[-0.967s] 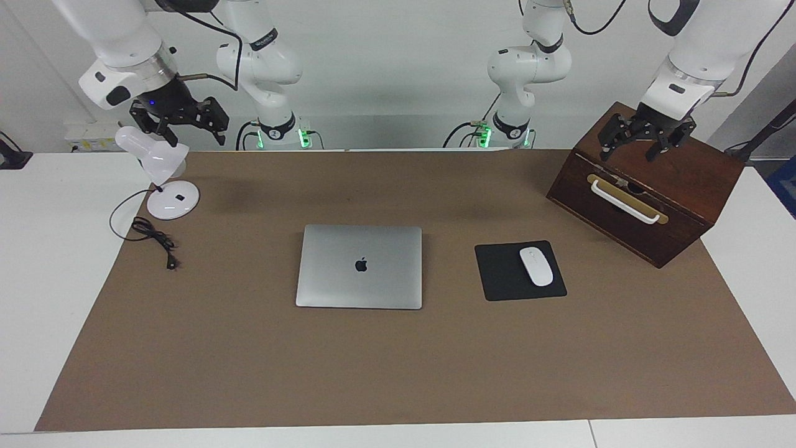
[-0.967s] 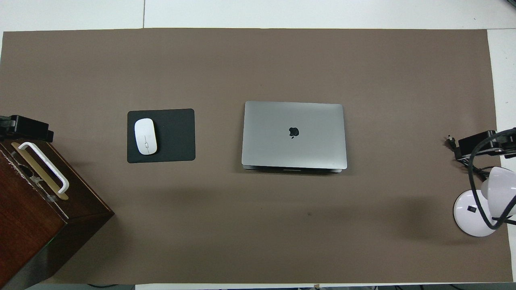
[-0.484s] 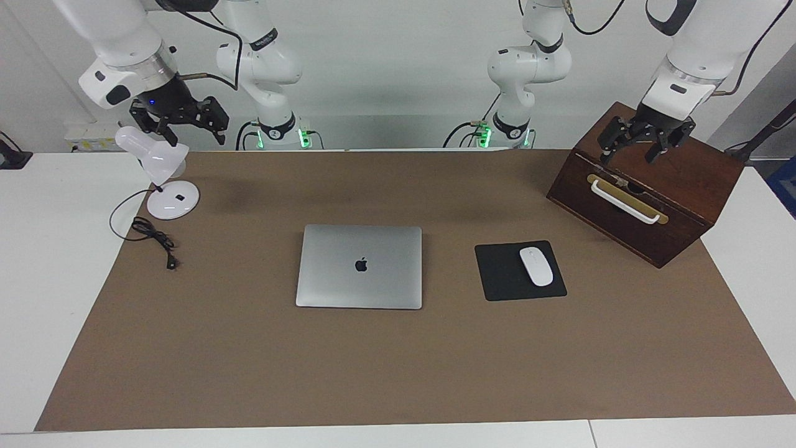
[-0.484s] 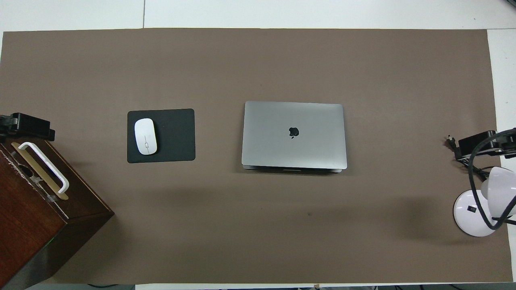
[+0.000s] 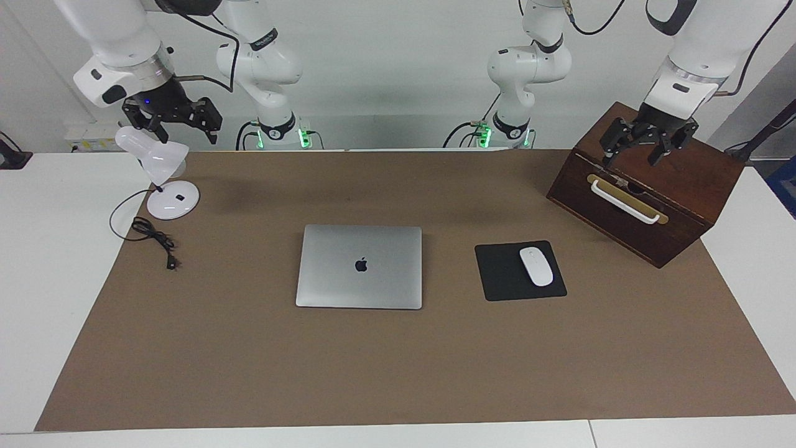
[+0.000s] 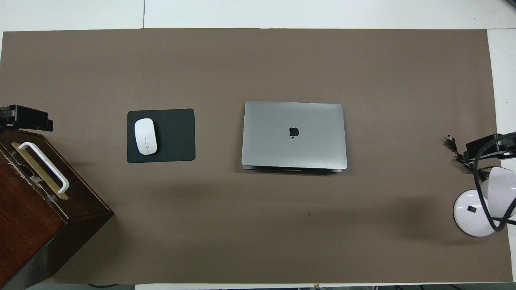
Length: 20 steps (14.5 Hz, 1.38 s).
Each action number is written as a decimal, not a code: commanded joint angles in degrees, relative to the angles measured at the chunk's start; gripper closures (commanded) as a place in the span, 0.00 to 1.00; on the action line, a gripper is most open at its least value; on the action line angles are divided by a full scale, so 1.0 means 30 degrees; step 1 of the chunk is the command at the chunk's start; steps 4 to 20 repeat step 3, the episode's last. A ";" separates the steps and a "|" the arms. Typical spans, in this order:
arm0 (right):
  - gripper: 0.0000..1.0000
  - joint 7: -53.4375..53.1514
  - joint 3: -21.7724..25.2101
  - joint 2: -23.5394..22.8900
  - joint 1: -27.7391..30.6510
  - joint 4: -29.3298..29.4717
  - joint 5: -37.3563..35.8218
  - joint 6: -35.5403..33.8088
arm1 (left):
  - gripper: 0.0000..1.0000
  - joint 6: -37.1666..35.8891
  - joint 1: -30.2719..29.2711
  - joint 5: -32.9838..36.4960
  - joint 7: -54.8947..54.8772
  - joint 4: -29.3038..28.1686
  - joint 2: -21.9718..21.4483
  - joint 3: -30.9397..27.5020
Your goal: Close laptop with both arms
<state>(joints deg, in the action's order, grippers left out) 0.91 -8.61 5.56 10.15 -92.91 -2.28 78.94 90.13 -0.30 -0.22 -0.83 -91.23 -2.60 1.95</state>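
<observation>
Laptop (image 5: 359,266) shut flat at mid-worktop (image 5: 398,373) on brown mat, lid up. Long axis runs arm-end to arm-end; the lid's logo reads upright from across the table; a dark slot shows along the edge nearer the robots. Black mouse pad (image 5: 505,274) with white mouse (image 5: 536,266) beside it, toward left arm's end. Left gripper (image 5: 645,142) over wooden box (image 5: 684,186), fingers spread, empty. Right gripper (image 5: 173,116) over desk lamp (image 5: 160,177), fingers spread, empty.
</observation>
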 commanded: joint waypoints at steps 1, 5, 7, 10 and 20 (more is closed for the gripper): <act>0.00 0.0078 -0.0117 0.0372 0.0044 -0.0320 -0.0617 -0.0180 | 0.00 0.0395 -0.0105 0.0131 -0.0162 -0.0498 -0.0246 0.0024; 0.00 0.0107 -0.0117 0.0372 0.0073 -0.0320 -0.0617 -0.0180 | 0.00 0.0482 -0.0105 0.0131 -0.0133 -0.0615 -0.0275 -0.0005; 0.00 0.0107 -0.0117 0.0372 0.0073 -0.0320 -0.0617 -0.0180 | 0.00 0.0482 -0.0105 0.0131 -0.0133 -0.0615 -0.0275 -0.0005; 0.00 0.0107 -0.0117 0.0372 0.0073 -0.0320 -0.0617 -0.0180 | 0.00 0.0482 -0.0105 0.0131 -0.0133 -0.0615 -0.0275 -0.0005; 0.00 0.0107 -0.0117 0.0372 0.0073 -0.0320 -0.0617 -0.0180 | 0.00 0.0482 -0.0105 0.0131 -0.0133 -0.0615 -0.0275 -0.0005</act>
